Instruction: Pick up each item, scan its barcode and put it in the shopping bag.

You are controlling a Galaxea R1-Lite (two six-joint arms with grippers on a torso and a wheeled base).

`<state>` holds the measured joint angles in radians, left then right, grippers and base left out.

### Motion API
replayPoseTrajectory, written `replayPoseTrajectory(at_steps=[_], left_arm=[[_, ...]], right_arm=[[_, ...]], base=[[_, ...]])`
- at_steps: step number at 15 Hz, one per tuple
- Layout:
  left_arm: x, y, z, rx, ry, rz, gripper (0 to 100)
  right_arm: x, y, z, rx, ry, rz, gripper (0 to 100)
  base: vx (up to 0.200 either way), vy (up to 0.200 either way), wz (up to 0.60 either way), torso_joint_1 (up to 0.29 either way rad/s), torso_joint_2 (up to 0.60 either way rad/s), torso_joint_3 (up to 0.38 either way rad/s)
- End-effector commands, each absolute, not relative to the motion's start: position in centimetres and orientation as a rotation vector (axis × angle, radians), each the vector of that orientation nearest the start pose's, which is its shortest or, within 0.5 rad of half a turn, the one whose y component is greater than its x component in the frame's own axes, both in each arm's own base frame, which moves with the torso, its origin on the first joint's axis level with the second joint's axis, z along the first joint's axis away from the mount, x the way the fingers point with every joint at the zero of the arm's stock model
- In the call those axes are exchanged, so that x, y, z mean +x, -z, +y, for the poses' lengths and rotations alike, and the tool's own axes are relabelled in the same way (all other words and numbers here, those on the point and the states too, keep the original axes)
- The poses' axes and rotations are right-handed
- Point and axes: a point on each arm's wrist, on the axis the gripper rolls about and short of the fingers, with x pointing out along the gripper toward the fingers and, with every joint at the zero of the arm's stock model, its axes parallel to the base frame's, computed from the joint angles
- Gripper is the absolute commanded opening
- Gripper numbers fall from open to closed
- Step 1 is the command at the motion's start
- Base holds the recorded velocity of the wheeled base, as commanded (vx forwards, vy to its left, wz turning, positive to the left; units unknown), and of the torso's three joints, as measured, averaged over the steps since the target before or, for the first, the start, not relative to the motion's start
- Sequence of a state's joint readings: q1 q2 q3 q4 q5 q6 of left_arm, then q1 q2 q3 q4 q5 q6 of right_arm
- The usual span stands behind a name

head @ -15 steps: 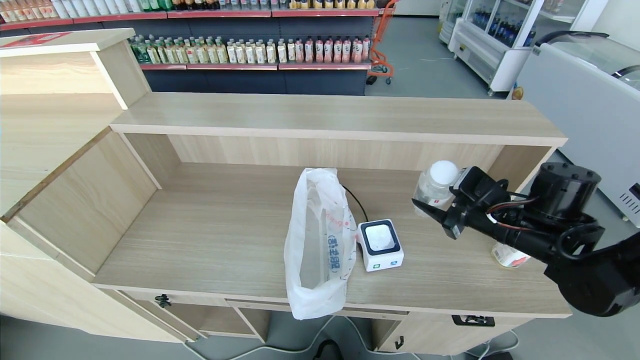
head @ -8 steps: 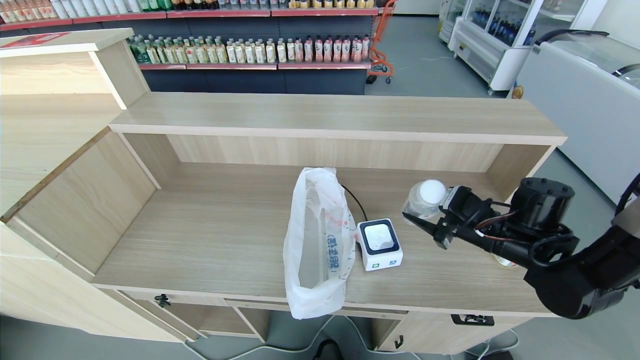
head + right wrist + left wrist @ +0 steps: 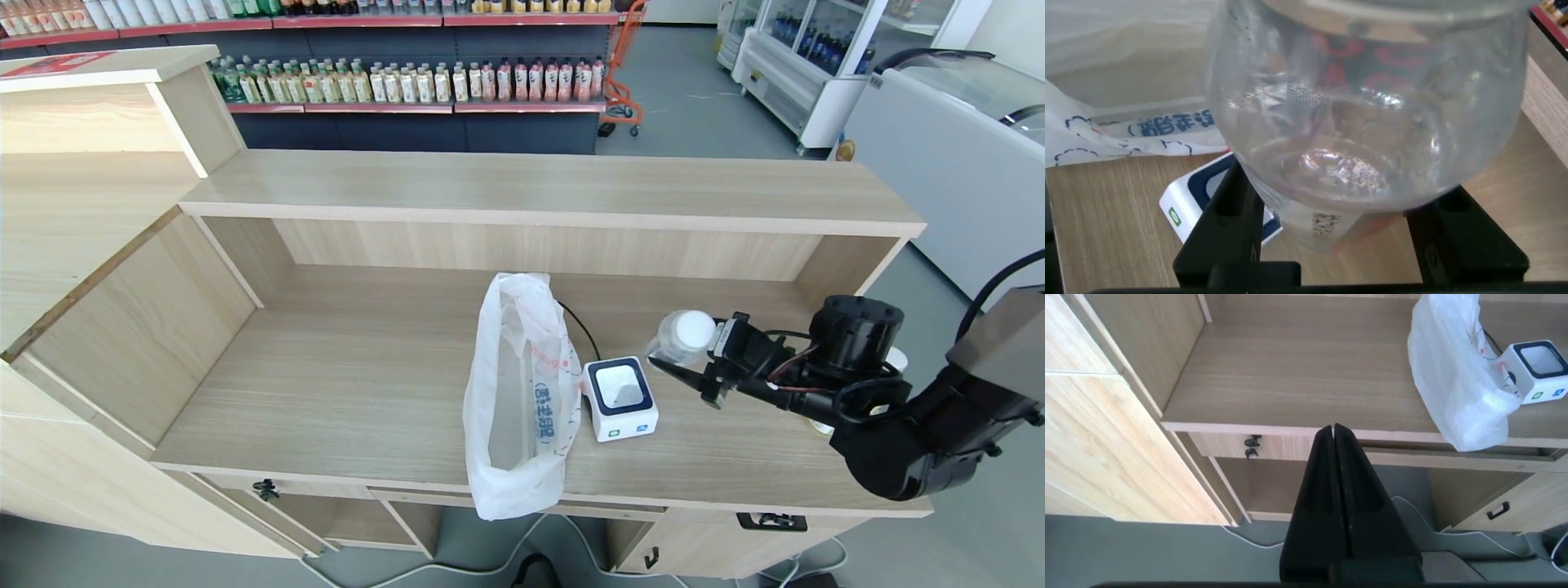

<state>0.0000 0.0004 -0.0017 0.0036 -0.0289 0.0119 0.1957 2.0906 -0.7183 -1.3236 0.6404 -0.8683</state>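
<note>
The right gripper (image 3: 671,356) is clamped on a clear plastic bottle (image 3: 679,336). One dark finger shows on each side of the bottle's body in the right wrist view, spread about as wide as the bottle. The bottle is held tilted just to the right of the barcode scanner (image 3: 620,398) and slightly behind it, close to it but not touching.

The left gripper (image 3: 1333,437) has its two fingers pressed flat together with nothing between them. It hangs out in front of the counter (image 3: 343,384), well to the left of the scanner.

The shopping bag (image 3: 518,400), white and translucent, stands open directly against the scanner's left side. Its lower end droops over the counter's front edge.

The head view shows the bottle's white cap (image 3: 694,327) turned up toward the camera, and a black cable (image 3: 575,322) running back from behind the scanner.

The right wrist view shows the bottle (image 3: 1364,106) from its side: see-through walls, red print and a label with dark print low on the body. The scanner's dark-framed top (image 3: 1204,204) and the bag's blue lettering (image 3: 1167,124) lie beyond it.

The left wrist view shows the counter's front face, a small latch on the drawer below, the bag (image 3: 1454,376) bulging past the edge, and the scanner (image 3: 1538,369) behind it.
</note>
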Motion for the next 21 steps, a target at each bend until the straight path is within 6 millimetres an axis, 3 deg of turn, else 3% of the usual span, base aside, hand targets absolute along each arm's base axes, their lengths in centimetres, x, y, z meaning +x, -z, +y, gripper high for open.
replayPoseTrajectory(at_steps=[1, 15, 21], left_arm=[[-2.3, -7.6, -0.1, 0.012, 0.029, 0.001, 0], [-2.3, -7.6, -0.1, 0.012, 0.029, 0.001, 0], [-2.3, -7.6, -0.1, 0.012, 0.029, 0.001, 0]], right_arm=[[35.3, -8.5, 8.1, -0.817, -0.817, -0.295, 0], [38.6, -5.6, 9.4, -0.832, -0.889, -0.333, 0], [40.2, -5.3, 10.4, -0.823, -0.941, -0.401, 0]], base=[[0.0, 0.0, 0.0, 0.0, 0.0, 0.0], [0.0, 0.0, 0.0, 0.0, 0.0, 0.0], [0.0, 0.0, 0.0, 0.0, 0.0, 0.0]])
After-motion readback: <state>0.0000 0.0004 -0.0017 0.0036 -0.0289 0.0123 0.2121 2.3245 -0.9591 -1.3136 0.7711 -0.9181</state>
